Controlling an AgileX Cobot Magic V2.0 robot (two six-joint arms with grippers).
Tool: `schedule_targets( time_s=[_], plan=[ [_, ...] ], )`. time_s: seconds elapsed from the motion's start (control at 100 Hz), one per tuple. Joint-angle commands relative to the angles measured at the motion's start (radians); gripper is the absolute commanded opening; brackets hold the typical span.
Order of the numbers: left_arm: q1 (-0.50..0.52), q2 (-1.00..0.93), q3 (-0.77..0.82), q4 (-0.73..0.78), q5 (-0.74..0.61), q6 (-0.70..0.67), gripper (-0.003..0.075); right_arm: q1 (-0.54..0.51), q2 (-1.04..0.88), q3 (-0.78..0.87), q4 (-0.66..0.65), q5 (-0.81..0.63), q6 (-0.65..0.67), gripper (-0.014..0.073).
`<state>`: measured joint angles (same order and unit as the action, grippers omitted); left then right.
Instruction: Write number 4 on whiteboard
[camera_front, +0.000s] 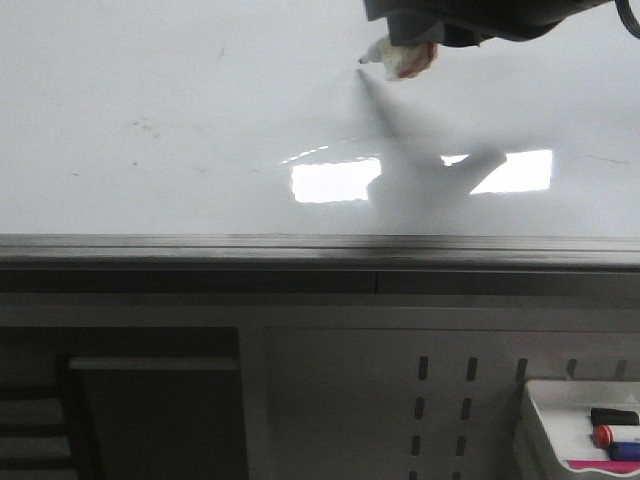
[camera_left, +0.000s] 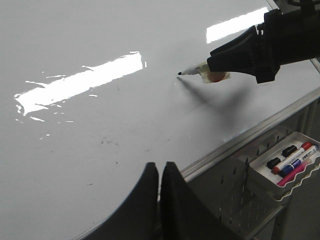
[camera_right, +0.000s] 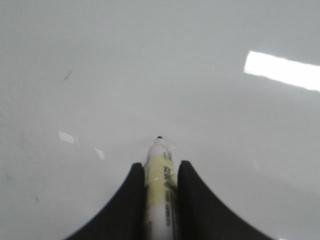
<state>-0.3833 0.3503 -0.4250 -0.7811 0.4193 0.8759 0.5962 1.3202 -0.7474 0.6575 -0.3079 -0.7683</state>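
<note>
**Marker held at the board, no digit drawn**

While the right gripper (camera_right: 160, 200) clamps a marker (camera_right: 160, 185) between its two black fingers, we find the black tip at or just above the whiteboard (camera_front: 200, 120); actual contact cannot be confirmed from any view. In the front view the marker (camera_front: 400, 58) juts out from under the dark gripper body at the top edge, its tip pointing to the left, and its shadow falls across the board toward the bright rectangular reflection (camera_front: 335, 180). The left wrist view shows the same marker (camera_left: 197, 72) tilted down at the surface, with the right gripper (camera_left: 225, 55) behind it.

We see no stroke of the number 4 on the whiteboard; only faint smudges (camera_front: 150, 128) mark the glossy surface. The grey edge rail (camera_front: 300, 248) runs along the near side of the board.

The left gripper (camera_left: 159, 200) sits near that rail, its fingers pressed together and holding nothing.

Below the rail, to the right, a white tray (camera_left: 260, 172) hangs on the perforated panel and carries several spare markers (camera_left: 292, 160).
</note>
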Motion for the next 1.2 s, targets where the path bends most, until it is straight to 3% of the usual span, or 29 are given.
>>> schedule_targets(
  time_s=[0.0, 0.41, 0.72, 1.19],
  plan=[
    [0.001, 0.004, -0.025, -0.03, -0.046, -0.008, -0.002, -0.017, -0.022, -0.032, -0.006, -0.031, -0.004, -0.0063],
    [0.001, 0.004, -0.025, -0.03, -0.046, -0.008, -0.002, -0.014, 0.037, -0.032, 0.039, 0.12, -0.004, -0.0062],
    [0.001, 0.004, -0.025, -0.03, -0.046, -0.008, -0.002, 0.106, 0.118, -0.081, 0.045, 0.171, -0.004, -0.0062],
    [0.001, 0.004, -0.025, -0.03, -0.046, -0.008, -0.002, 0.025, 0.084, -0.087, 0.075, 0.211, -0.004, -0.0062]
  ],
)
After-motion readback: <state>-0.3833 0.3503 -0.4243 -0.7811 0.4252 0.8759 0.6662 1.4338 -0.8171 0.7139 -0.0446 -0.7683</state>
